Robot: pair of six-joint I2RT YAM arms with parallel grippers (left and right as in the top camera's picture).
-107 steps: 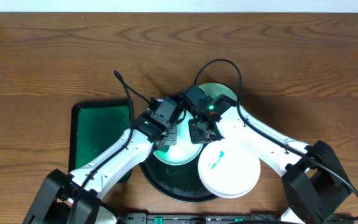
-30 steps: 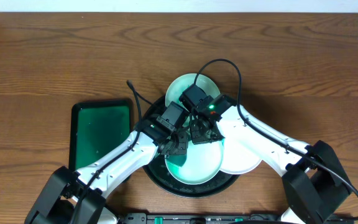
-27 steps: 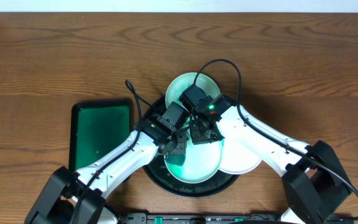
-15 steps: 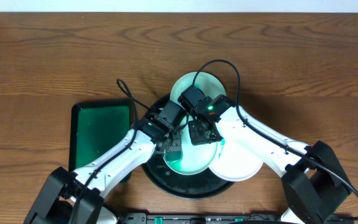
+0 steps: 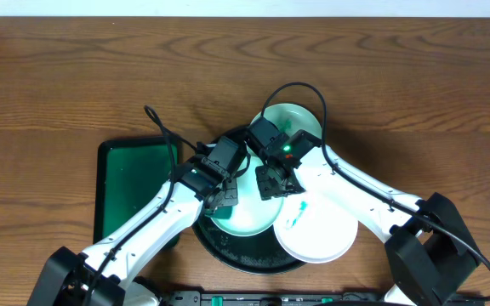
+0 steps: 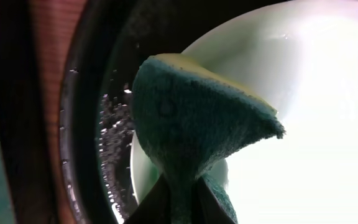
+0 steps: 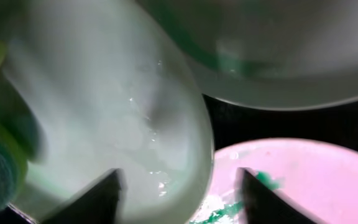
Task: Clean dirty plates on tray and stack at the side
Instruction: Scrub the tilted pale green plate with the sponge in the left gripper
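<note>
Glossy round black tray [image 5: 228, 257] sits at lower centre. A middle mint plate [image 5: 249, 217] lies inside it, an upper mint plate [image 5: 300, 121] at its top edge, and a green-smeared white plate [image 5: 323, 236] overlaps its lower-right rim.

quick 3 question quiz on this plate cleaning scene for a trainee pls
1. True or false: the white plate is already wiped clean.
2. What is in the left gripper?
A. a sponge
B. a plate
C. nothing
3. Fill in the gap: in the right wrist view, the right gripper has its jaws ___.

Key
1. False: it carries a green smear.
2. A: the sponge is pinched at its lower end.
3. Open: the fingers stand apart.
</note>
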